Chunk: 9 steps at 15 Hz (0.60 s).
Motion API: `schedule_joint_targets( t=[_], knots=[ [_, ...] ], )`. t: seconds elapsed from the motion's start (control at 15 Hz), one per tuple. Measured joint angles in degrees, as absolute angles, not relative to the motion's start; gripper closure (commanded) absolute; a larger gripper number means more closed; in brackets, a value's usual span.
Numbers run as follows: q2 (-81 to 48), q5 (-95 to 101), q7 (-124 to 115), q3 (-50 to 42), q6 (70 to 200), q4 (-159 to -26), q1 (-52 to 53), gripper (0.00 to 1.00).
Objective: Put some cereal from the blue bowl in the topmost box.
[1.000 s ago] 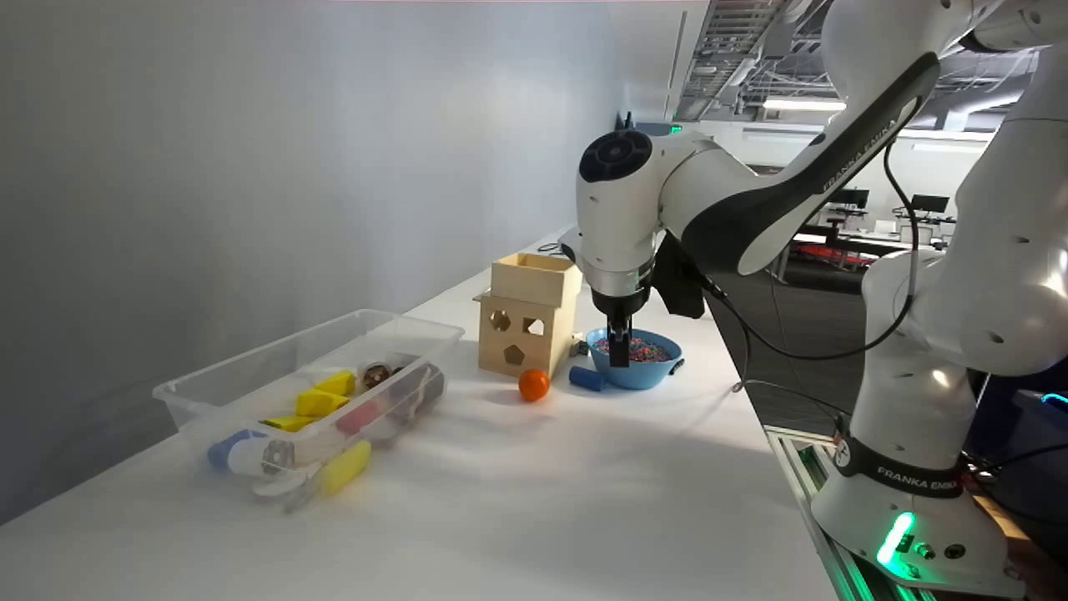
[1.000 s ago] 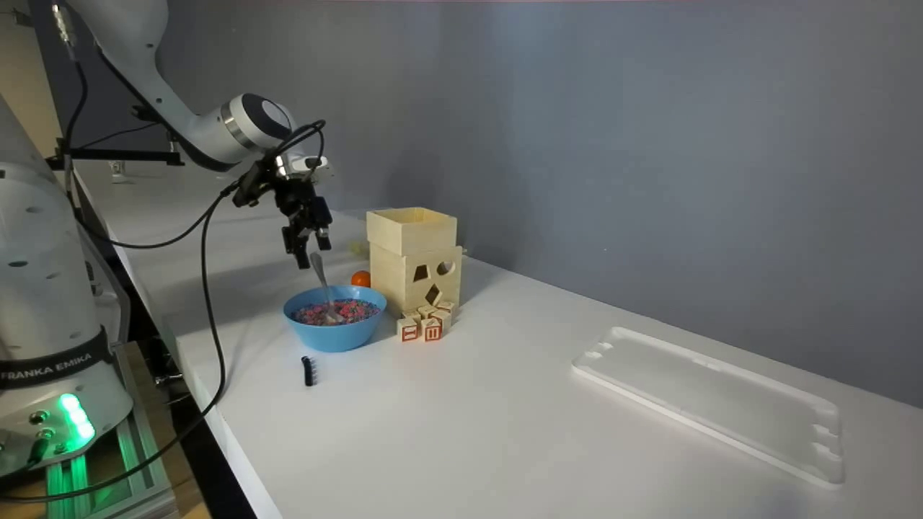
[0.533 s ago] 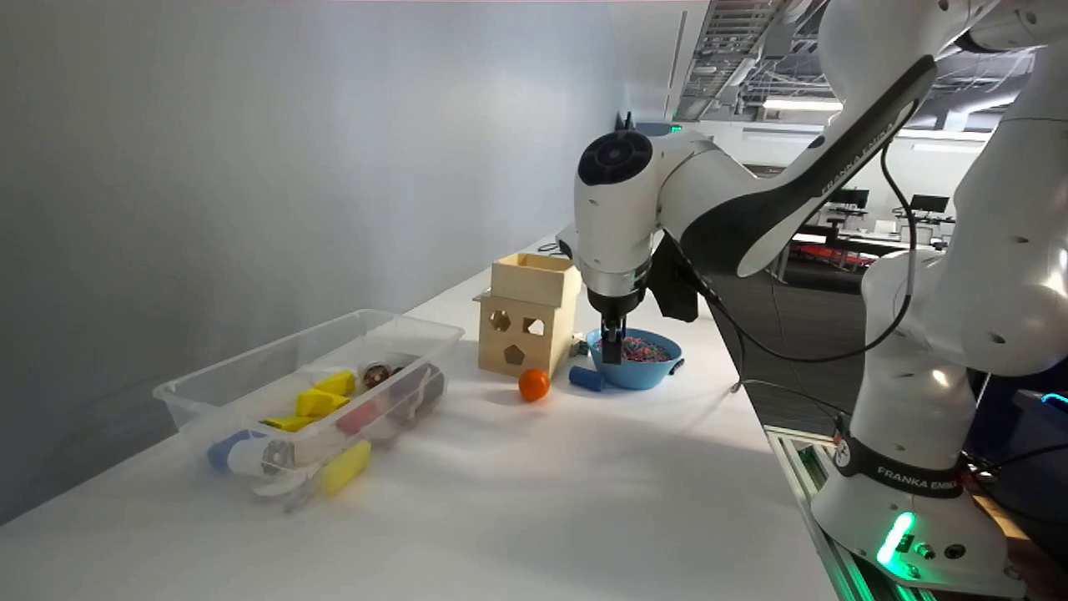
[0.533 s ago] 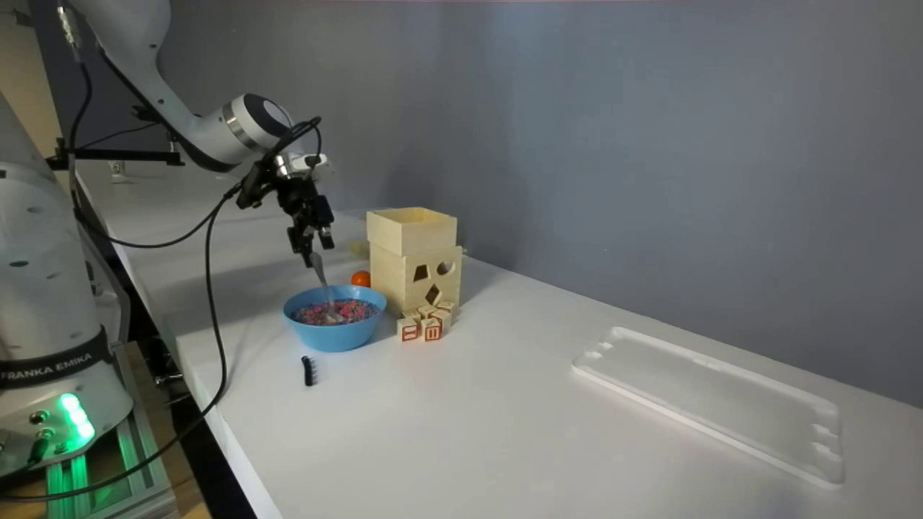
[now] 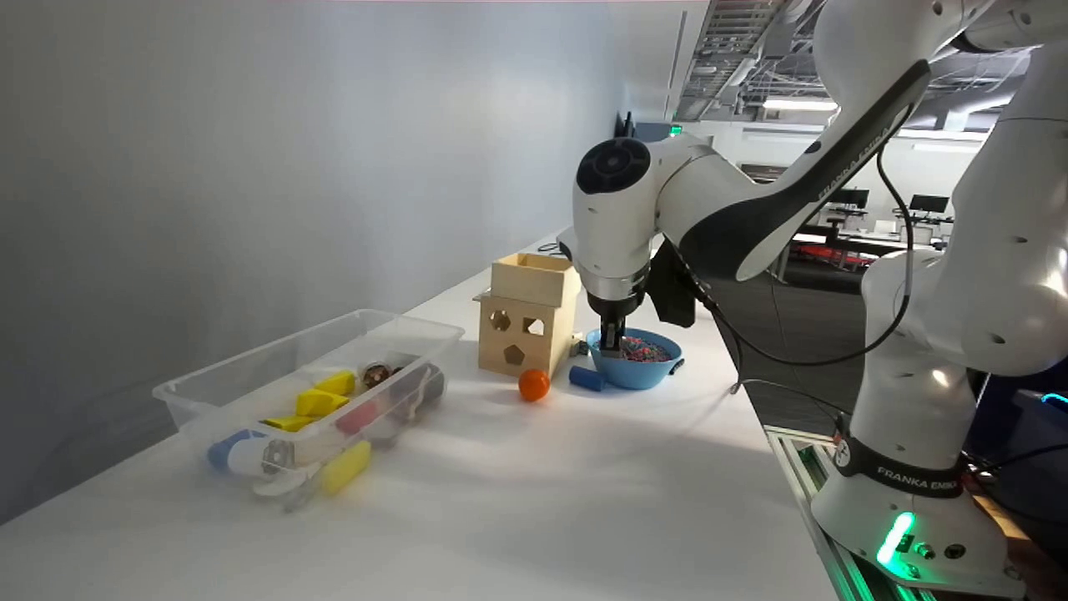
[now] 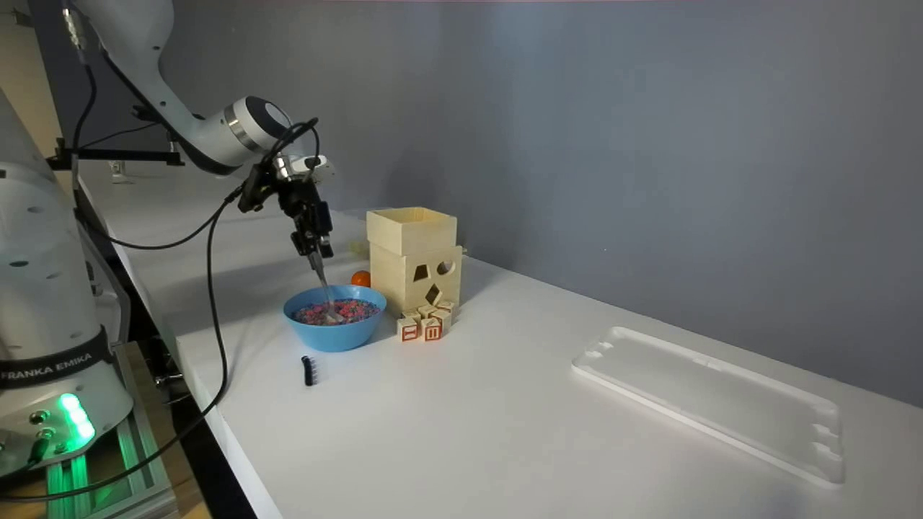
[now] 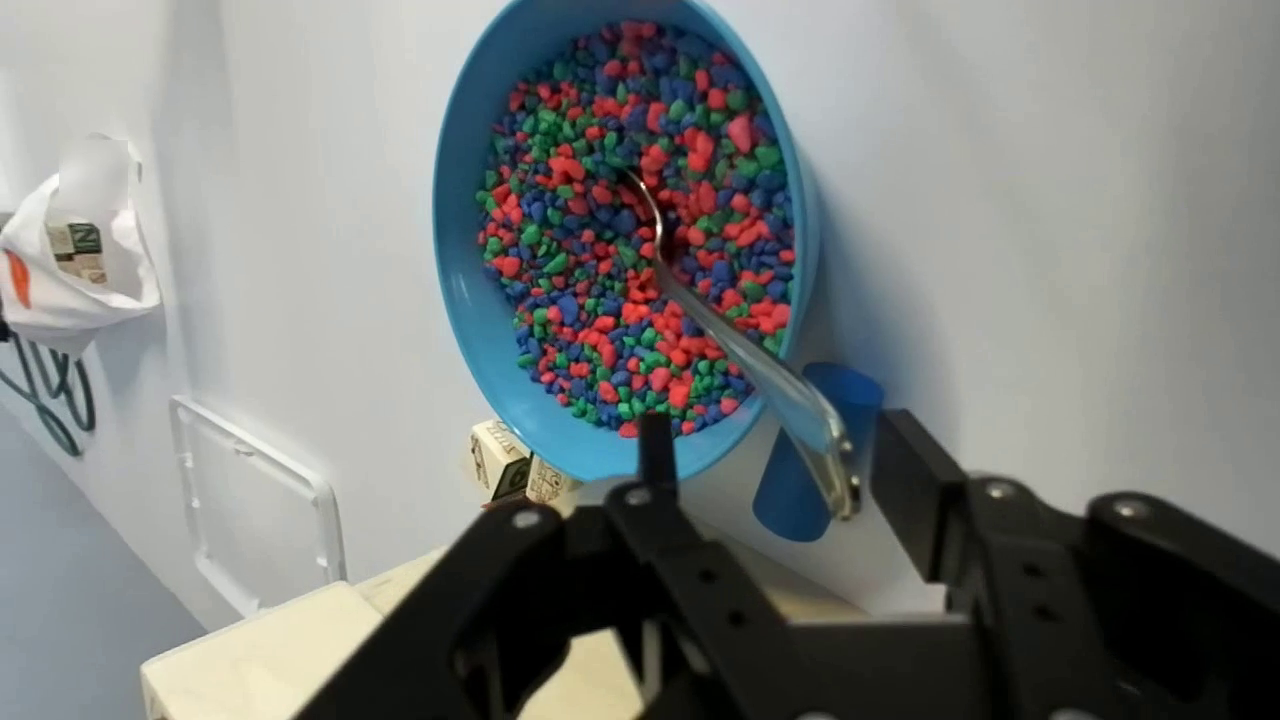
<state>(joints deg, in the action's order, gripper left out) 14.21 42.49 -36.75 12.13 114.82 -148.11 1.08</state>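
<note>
Grey wall along one edge of a white tabletop. Near that edge, a clear tub. Between wall and robot-side edge, a box with cut-outs, under the topmost box; closer to the latter edge, the blue bowl. Above it, the gripper. Straddles the handle of a spoon with fingers parted; unclear whether touching. In the bowl, the cereal.

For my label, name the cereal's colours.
The cereal mixes red, green and blue; clearest in the wrist view.
</note>
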Motion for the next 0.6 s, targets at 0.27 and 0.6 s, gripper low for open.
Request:
schedule_joint_targets(
  t=[0.27, 0.6],
  knots=[
    [14.21, 42.68, -37.13, 12.09, 114.18, -148.12, 1.09, 0.66],
    [14.21, 42.68, -38.27, 12.09, 112.14, -148.18, 1.60, 0.71]
  ],
)
